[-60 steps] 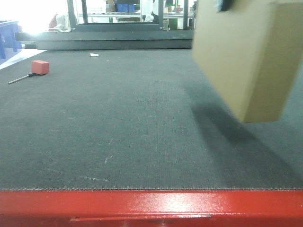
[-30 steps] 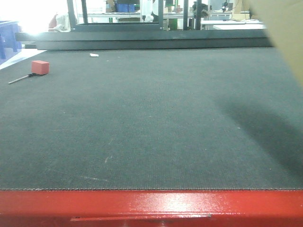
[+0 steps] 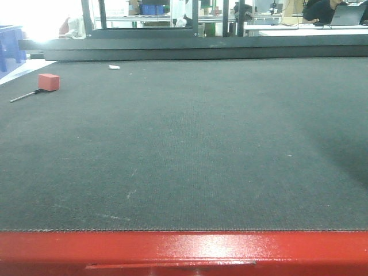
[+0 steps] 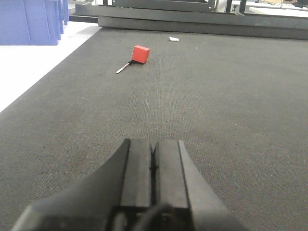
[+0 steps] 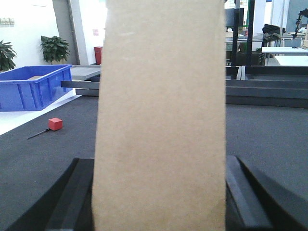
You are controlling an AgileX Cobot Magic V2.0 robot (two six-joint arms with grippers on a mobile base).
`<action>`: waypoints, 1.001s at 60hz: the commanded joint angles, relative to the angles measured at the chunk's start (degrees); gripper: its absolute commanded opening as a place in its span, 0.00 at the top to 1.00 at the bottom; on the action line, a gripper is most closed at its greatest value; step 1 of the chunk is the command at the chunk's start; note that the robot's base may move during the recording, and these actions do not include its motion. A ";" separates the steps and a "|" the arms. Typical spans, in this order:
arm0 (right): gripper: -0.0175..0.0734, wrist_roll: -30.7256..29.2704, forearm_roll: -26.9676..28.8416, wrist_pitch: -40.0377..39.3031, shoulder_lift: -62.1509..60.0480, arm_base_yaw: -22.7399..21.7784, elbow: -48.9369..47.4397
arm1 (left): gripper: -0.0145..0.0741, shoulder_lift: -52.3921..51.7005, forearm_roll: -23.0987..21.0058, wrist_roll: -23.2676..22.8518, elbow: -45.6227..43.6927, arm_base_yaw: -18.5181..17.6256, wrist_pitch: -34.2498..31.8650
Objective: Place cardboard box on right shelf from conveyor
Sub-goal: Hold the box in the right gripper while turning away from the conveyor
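The tan cardboard box (image 5: pixel 161 120) fills the middle of the right wrist view, standing tall between the two black fingers (image 5: pixel 79 192) of my right gripper (image 5: pixel 159 192), which is shut on its sides. Below and behind it lies the dark grey conveyor (image 3: pixel 184 144) with its glossy red front edge (image 3: pixel 184 250). The box does not show in the front view. My left gripper (image 4: pixel 153 144) hangs low over the belt, fingers pressed together and holding nothing. The right shelf is out of view.
A small red block (image 3: pixel 49 81) with a thin tool (image 3: pixel 23 96) beside it lies at the belt's far left. A blue plastic bin (image 5: pixel 31 86) stands off the belt's left side. Dark metal frames (image 3: pixel 172 40) line the far end.
The box moved right and out of the front view; only a faint shadow stays at the belt's right edge. Nothing else on the belt has moved.
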 commanded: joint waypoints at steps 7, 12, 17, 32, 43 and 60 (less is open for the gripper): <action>0.64 -0.76 -1.46 -5.57 1.02 -0.36 -1.33 | 0.97 -0.84 -0.34 0.02 0.48 0.04 -4.93; 0.64 -0.76 -1.46 -5.57 1.02 -0.36 -1.33 | 0.97 -0.84 -0.34 0.02 0.48 0.04 -4.93; 0.64 -0.76 -1.46 -5.57 1.02 -0.36 -1.33 | 0.97 -0.84 -0.34 0.02 0.48 0.04 -4.93; 0.64 -0.76 -1.46 -5.57 1.02 -0.36 -1.33 | 0.97 -0.84 -0.34 0.02 0.48 0.04 -4.93; 0.64 -0.76 -1.46 -5.57 1.02 -0.36 -1.33 | 0.97 -0.84 -0.34 0.02 0.48 0.04 -4.93; 0.64 -0.76 -1.46 -5.57 1.02 -0.36 -1.33 | 0.97 -0.84 -0.34 0.02 0.48 0.04 -4.93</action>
